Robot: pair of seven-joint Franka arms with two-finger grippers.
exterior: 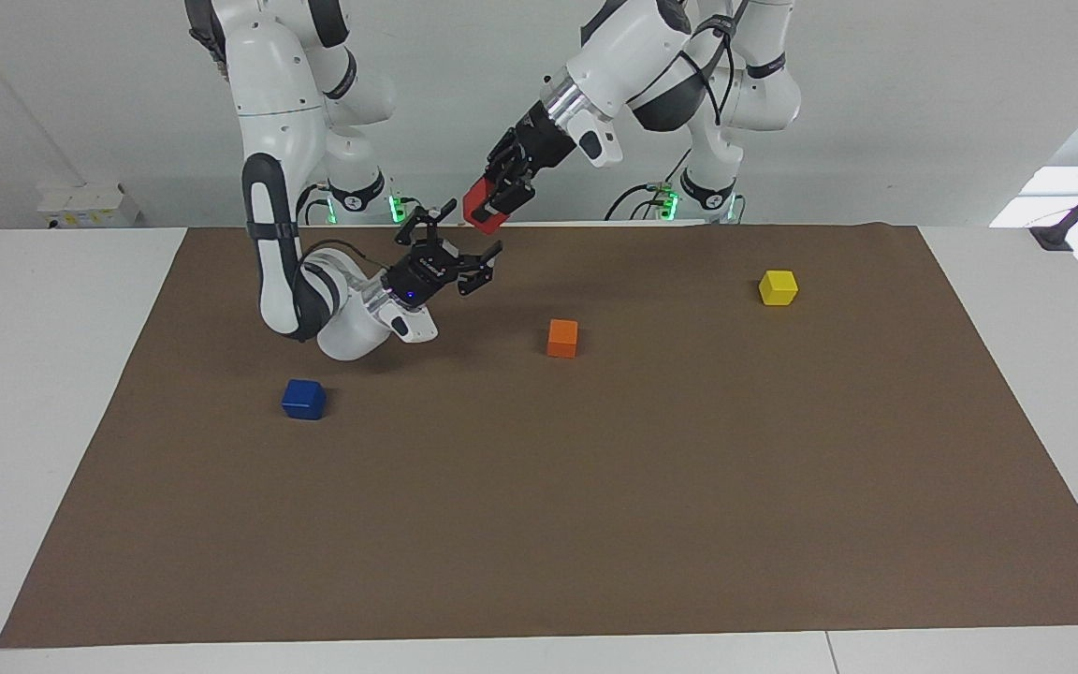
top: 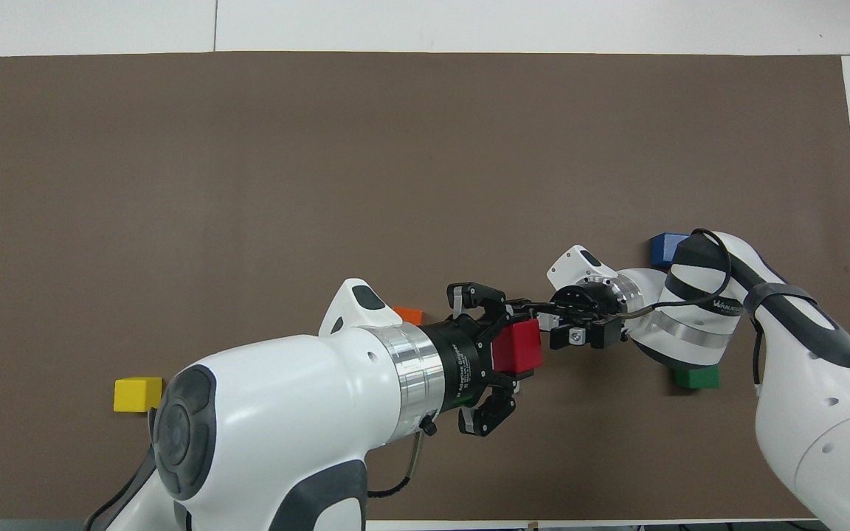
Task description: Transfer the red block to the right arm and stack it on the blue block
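My left gripper (exterior: 494, 201) is shut on the red block (exterior: 480, 212) and holds it in the air over the mat; both also show in the overhead view, the gripper (top: 505, 355) and the block (top: 519, 345). My right gripper (exterior: 473, 229), with the blue light, is open, and its fingertips (top: 536, 304) are right at the red block. I cannot tell whether they touch it. The blue block (exterior: 303, 399) lies on the mat toward the right arm's end. In the overhead view (top: 662, 248) the right arm partly covers it.
An orange block (exterior: 562, 338) lies near the mat's middle and a yellow block (exterior: 778, 287) toward the left arm's end. A green block (top: 696, 377) lies under the right arm's wrist, nearer to the robots than the blue block. The brown mat (exterior: 595, 524) covers the table.
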